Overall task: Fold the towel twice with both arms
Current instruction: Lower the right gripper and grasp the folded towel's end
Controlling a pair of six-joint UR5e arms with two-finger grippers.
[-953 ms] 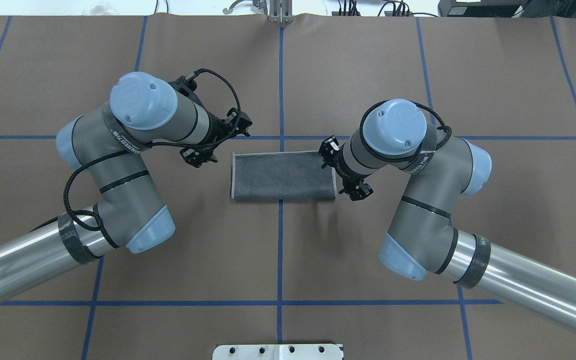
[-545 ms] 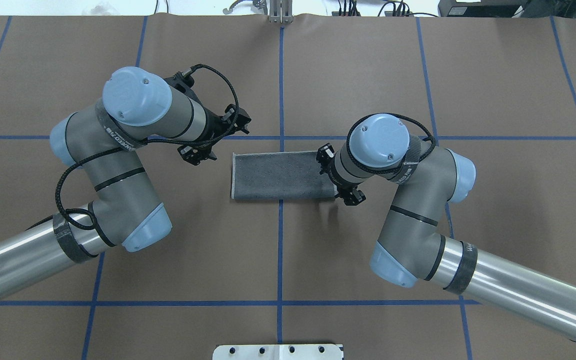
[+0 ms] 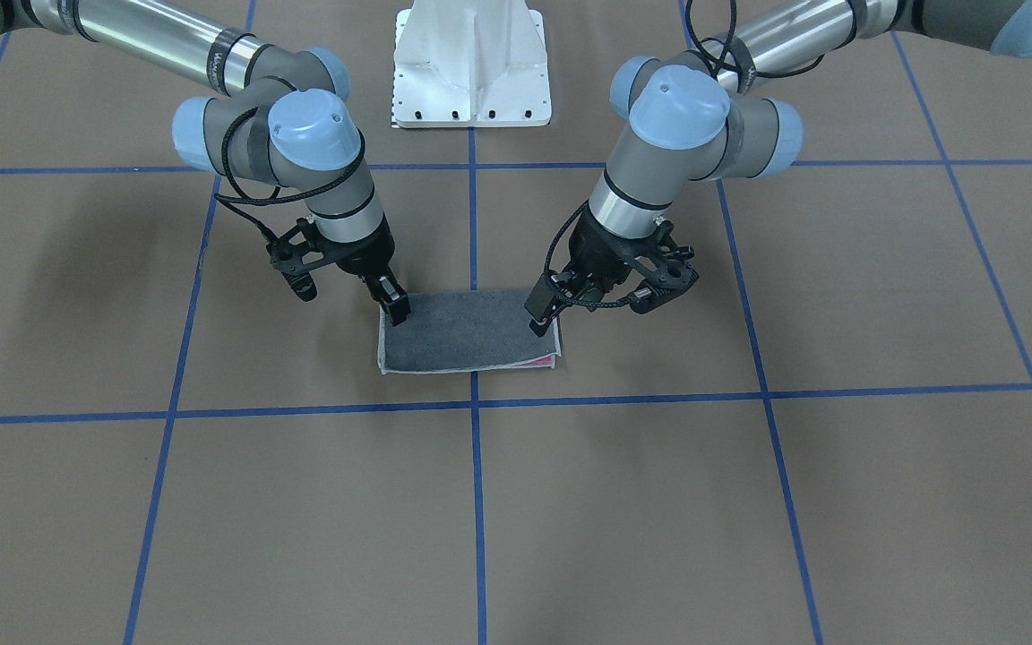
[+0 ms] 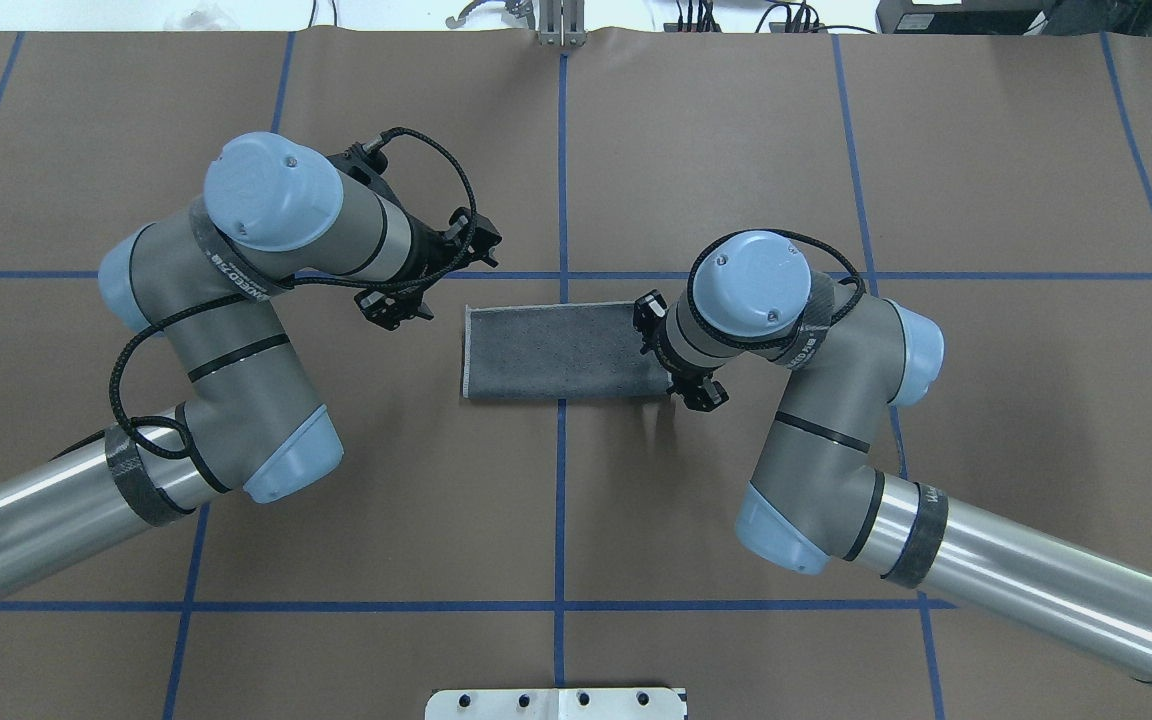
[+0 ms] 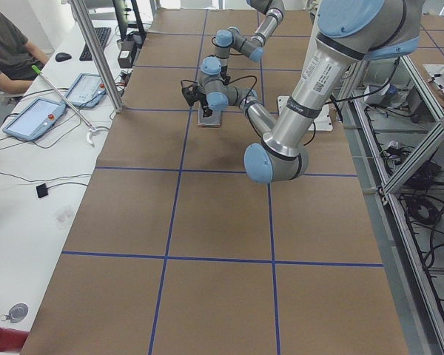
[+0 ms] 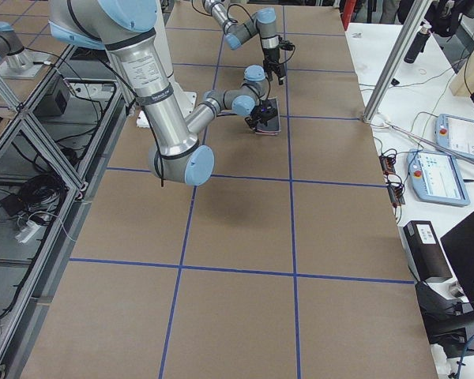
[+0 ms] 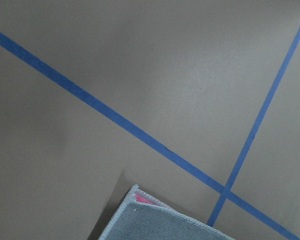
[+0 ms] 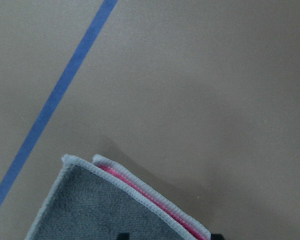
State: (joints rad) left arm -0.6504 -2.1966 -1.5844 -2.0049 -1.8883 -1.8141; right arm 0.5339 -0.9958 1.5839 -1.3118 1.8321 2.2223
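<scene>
The towel (image 3: 467, 336) lies flat on the brown table, folded into a rectangle, dark grey face up; a pink layer peeks out at one corner. It also shows in the overhead view (image 4: 556, 352) and both wrist views (image 7: 160, 225) (image 8: 100, 210). My right gripper (image 3: 395, 309) is low at one short end; two dark fingertips (image 8: 215, 235) stand apart over the hem, so it is open. My left gripper (image 3: 541, 313) hangs well above the table near the other short end and looks open and empty; no fingertips show in its wrist view.
The white bolted pedestal (image 3: 471, 72) stands at the robot's side of the table (image 4: 556, 703). Blue tape lines (image 4: 561, 500) cross the brown surface. In the side views, a bench with tablets (image 6: 458, 134) and a seated operator (image 5: 7, 44) sit beyond the far edge.
My right arm has moved down, bringing its wrist low over the towel's right short edge. My left arm has barely moved. The towel has not moved.
</scene>
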